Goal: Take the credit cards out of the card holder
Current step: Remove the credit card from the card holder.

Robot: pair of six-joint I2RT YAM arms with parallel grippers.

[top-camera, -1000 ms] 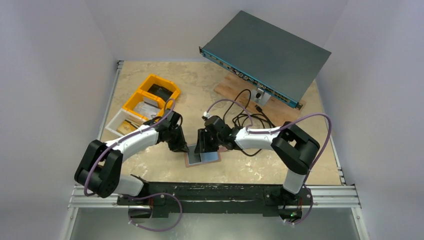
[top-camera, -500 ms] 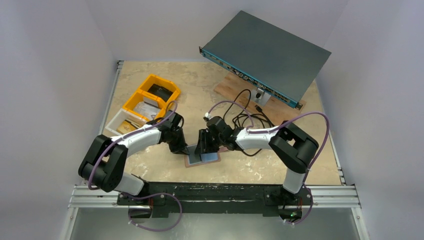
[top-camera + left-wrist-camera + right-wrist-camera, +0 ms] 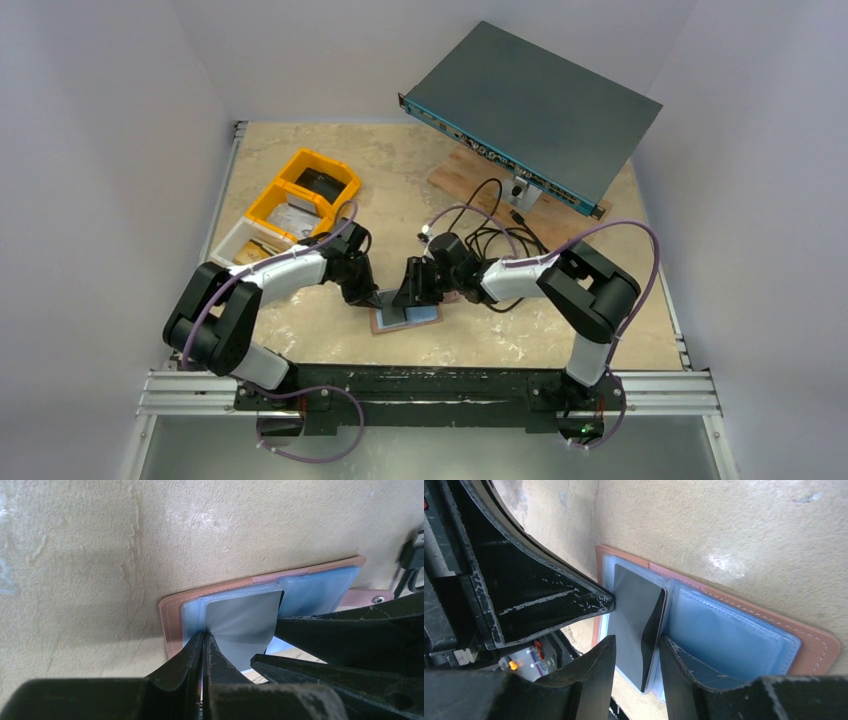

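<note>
Tan card holder (image 3: 170, 615) laid open on table (image 3: 75, 555); left gripper is shut at the edge of the dark card's sleeve, right gripper (image 3: 637, 641) is held half-open beside it.

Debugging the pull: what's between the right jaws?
One end of the dark card, seen in the gap between the open jaws of the right gripper, lying over the card holder. The right wrist view shows it.

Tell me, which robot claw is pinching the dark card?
Neither: the left gripper's black jaws are shut at the sleeve's edge, beside the thin dark grey card. The right gripper only straddles it, jaws apart.
</note>
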